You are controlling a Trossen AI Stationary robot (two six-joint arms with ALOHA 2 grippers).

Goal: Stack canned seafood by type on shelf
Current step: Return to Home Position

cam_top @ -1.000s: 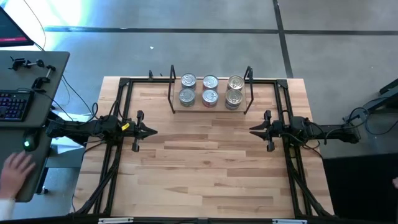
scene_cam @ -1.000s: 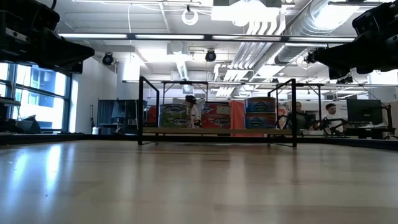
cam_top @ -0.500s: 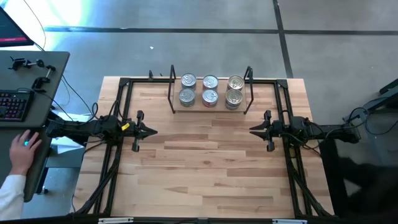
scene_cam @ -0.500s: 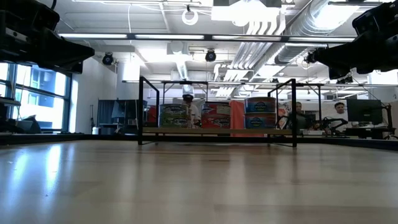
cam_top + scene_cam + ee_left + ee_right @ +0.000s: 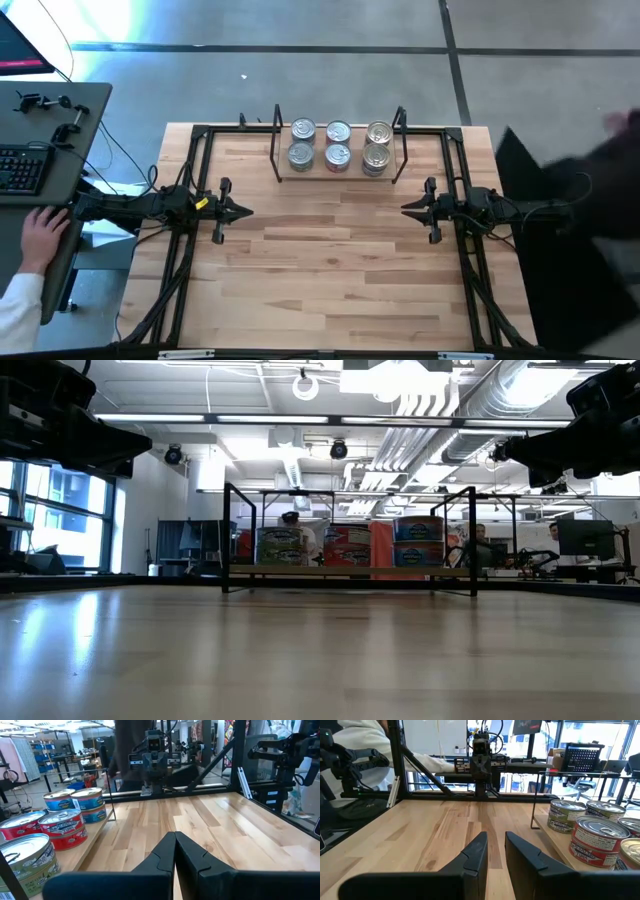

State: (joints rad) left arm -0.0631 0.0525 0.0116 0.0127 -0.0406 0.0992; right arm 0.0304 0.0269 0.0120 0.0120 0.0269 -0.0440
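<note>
The shelf (image 5: 277,150) stands at the table's far middle, a black rod rack with a wooden board (image 5: 350,570). On it the canned seafood (image 5: 338,143) sits in three columns by label: green (image 5: 280,546), red (image 5: 347,546) and blue (image 5: 418,540), the blue one two high. My left gripper (image 5: 247,211) hovers shut at the table's left side, pointing right (image 5: 175,836). My right gripper (image 5: 403,210) hovers at the right side, pointing left, its fingers a narrow gap apart (image 5: 495,836). Both are well short of the cans (image 5: 60,820) (image 5: 595,827).
The large black frame (image 5: 200,180) runs around the tabletop. Bare wooden table (image 5: 330,270) lies between and in front of the two grippers. A desk with a keyboard (image 5: 20,168) stands to the left, with a person's hand (image 5: 40,235) on it. A dark blurred shape (image 5: 590,200) shows at the right.
Both arms and the cans have kept still. The person's hand at the left desk has moved about beside the keyboard. A dark blurred shape has come into the high view at the right, beyond the table.
</note>
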